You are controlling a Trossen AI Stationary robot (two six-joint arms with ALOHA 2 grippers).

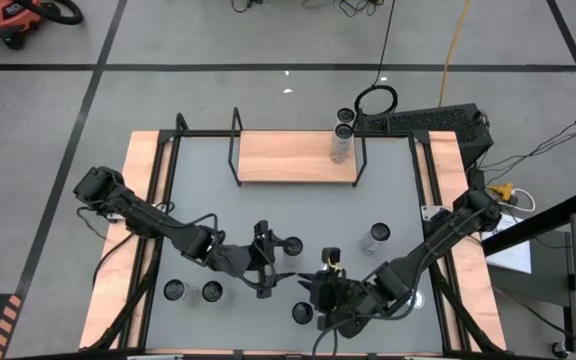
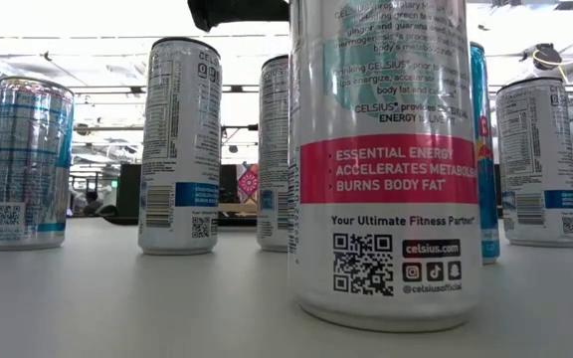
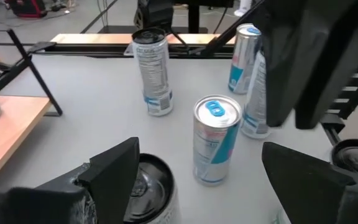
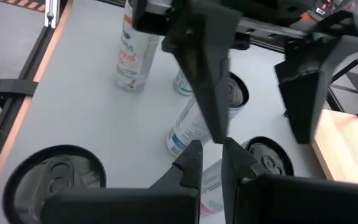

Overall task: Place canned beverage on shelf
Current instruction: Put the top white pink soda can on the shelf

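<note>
Several slim cans stand upright on the grey table. The shelf (image 1: 298,157) stands at the table's far edge with two cans (image 1: 340,146) on its right end. My left gripper (image 1: 273,265) hangs open above the table's middle, pointing right. In its wrist view (image 3: 201,149) a can with a blue tab (image 3: 216,140) stands ahead between the fingers, untouched, and a dark-topped can (image 3: 149,186) sits under one finger. My right gripper (image 1: 306,288) hovers just to the right, shut on nothing, its fingertips (image 4: 211,163) above the cans.
Cans stand near the left front (image 1: 175,291) (image 1: 211,292), at the front middle (image 1: 302,313) and right of centre (image 1: 375,237). One can (image 2: 381,159) stands close before the low camera. The two grippers face each other closely. Bare table lies between the cans and the shelf.
</note>
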